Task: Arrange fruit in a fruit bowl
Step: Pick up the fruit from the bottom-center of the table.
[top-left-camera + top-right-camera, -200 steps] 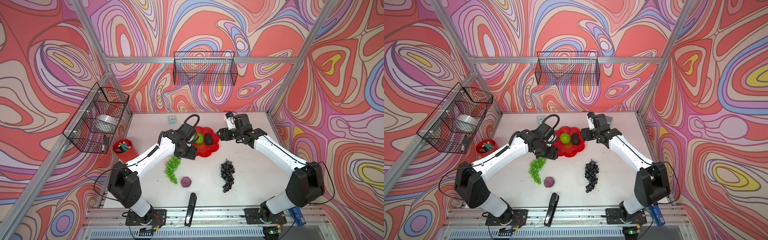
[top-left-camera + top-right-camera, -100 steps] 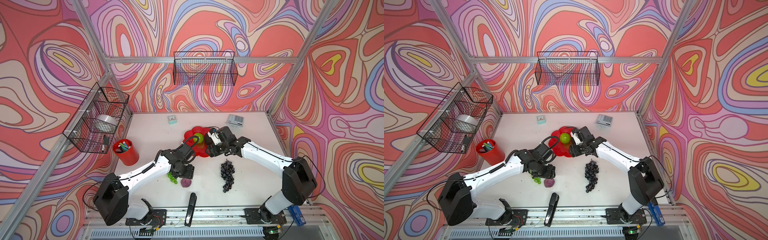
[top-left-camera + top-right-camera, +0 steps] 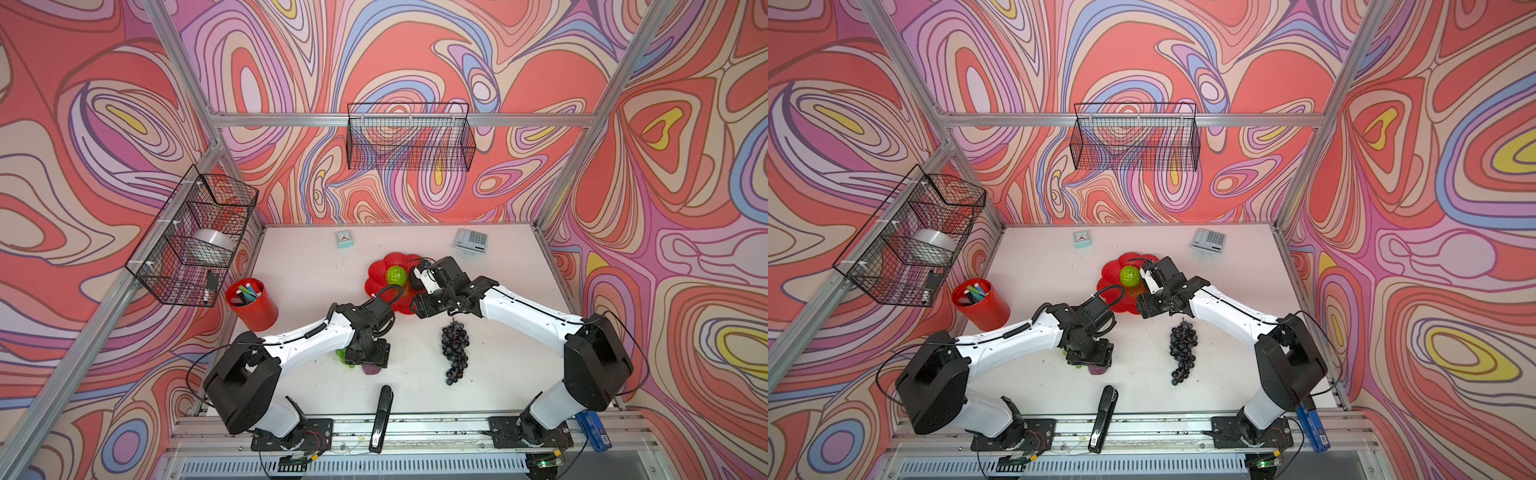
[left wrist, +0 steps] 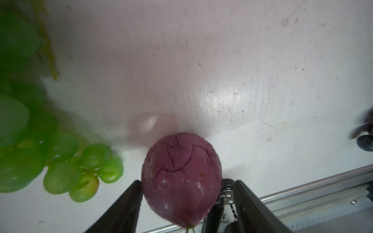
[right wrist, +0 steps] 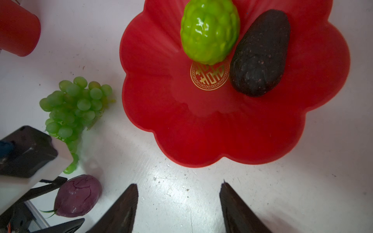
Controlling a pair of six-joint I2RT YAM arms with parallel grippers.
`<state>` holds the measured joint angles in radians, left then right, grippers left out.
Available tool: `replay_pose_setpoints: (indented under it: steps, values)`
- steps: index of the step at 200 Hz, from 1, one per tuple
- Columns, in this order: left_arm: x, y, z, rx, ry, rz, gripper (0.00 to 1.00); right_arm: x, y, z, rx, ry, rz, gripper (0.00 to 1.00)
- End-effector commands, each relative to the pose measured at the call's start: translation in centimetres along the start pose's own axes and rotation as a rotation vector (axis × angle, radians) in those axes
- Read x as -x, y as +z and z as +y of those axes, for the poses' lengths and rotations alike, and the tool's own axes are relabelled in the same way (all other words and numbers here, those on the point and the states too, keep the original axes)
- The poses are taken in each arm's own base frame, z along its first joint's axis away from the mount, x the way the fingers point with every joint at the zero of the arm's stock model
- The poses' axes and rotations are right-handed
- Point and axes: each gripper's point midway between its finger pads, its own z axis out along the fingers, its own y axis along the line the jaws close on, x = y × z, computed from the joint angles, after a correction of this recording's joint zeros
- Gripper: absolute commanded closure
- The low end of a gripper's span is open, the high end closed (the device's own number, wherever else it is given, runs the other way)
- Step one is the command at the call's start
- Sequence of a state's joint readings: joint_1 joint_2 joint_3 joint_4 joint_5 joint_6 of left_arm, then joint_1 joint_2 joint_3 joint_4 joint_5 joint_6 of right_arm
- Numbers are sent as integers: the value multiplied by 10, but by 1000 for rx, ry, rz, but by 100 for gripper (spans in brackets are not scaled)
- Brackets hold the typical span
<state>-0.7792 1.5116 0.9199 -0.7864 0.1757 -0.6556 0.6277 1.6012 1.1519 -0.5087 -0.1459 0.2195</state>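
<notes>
Left gripper (image 4: 183, 182): jaws straddle small purple fruit (image 5: 77, 196); grip unclear.
Right gripper (image 5: 179, 183): jaws spread, empty; red flower-shaped fruit bowl (image 5: 222, 131) just ahead.

White table (image 3: 303, 266), scuffed and speckled. Directly on it:
- red flower dish (image 3: 375, 277), mid-back
- green grape bunch (image 5: 72, 107), just beside the dish
- small purple fruit (image 5: 77, 195) at the bunch's tip; seems to rest on the surface, contact partly hidden
- dark grape bunch (image 3: 455, 349), apart, nearer the front
- red pen cup (image 3: 251, 305), left edge
- teal clock (image 3: 344, 239) and calculator (image 3: 471, 240), along the back
- black stapler (image 3: 381, 415), front edge, overhanging the rail
</notes>
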Motion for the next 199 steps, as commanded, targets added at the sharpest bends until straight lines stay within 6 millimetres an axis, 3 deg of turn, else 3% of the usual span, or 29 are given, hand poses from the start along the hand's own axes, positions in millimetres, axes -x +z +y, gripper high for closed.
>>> replay_pose_setpoints:
  steps: [1, 46, 96, 148, 199]
  values:
    - [0, 9, 2, 17, -4, 13, 25, 6, 2, -2, -16, -6, -19, 33]
    - [0, 21, 2, 20, -8, 28, 33, 3, 3, -5, -26, -4, -18, 32]
    - [-5, 22, 3, 17, -19, 49, 52, 5, 1, -6, -37, -12, -23, 32]
    - [11, -20, -10, -5, 38, -32, 53, 9, -6, -9, -59, -13, -41, 32]
    - [70, -78, -35, -31, 126, -171, 52, 18, -23, -41, -106, 73, -58, 33]
